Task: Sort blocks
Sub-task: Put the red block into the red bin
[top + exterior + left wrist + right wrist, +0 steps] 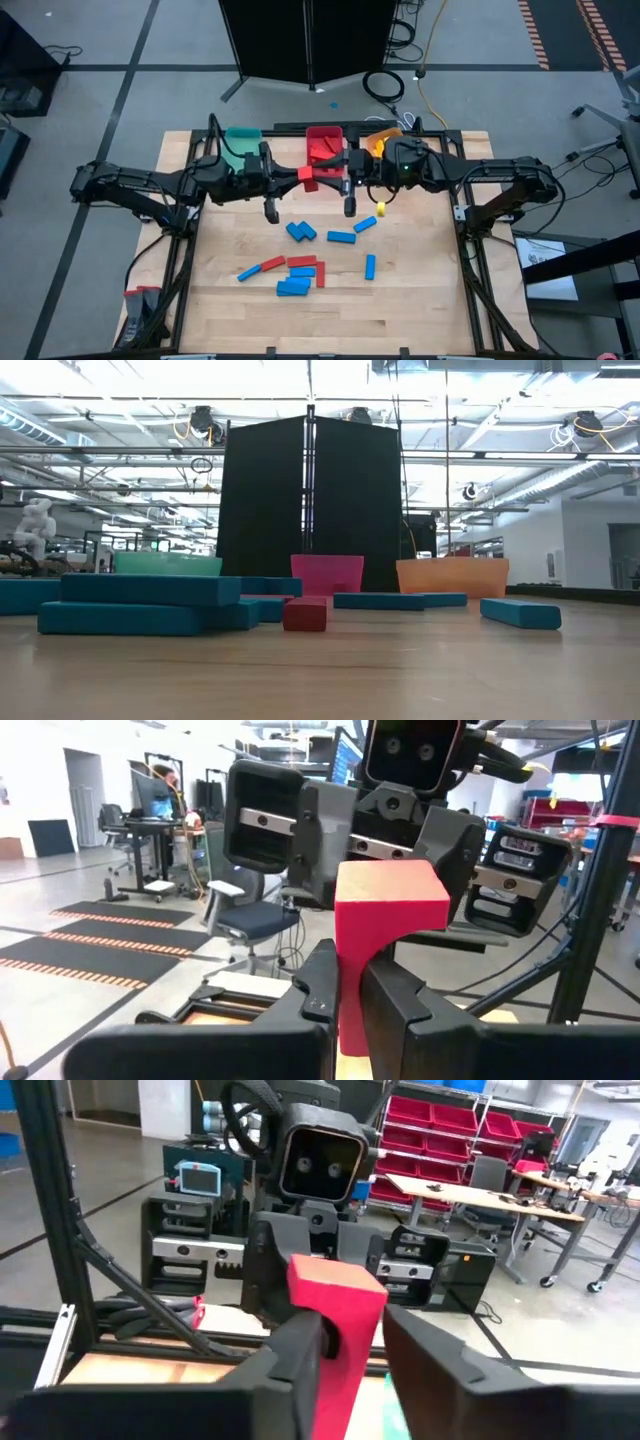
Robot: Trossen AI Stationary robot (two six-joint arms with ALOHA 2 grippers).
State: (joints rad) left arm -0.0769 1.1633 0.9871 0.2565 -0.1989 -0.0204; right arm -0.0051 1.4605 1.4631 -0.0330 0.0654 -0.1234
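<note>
A red block hangs in the air between my two grippers, just in front of the red bin. My left gripper comes from the table's left and is shut on it. My right gripper comes from the right and is open, one finger on either side of the block's other end. Several blue blocks and two or three red bars lie flat on the table. The low view shows blocks but no gripper. My left gripper pinches the red block between its two fingers at the end nearest it, coming level from the table's left. The block is lifted clear and sticks out ahead toward the right arm. My right gripper's one finger stands clear of the block; whether the other finger touches it, I cannot tell.
A teal bin, the red bin and an orange bin stand in a row at the table's far edge. Loose blocks lie in the table's middle and near part. A black screen stands behind the bins.
</note>
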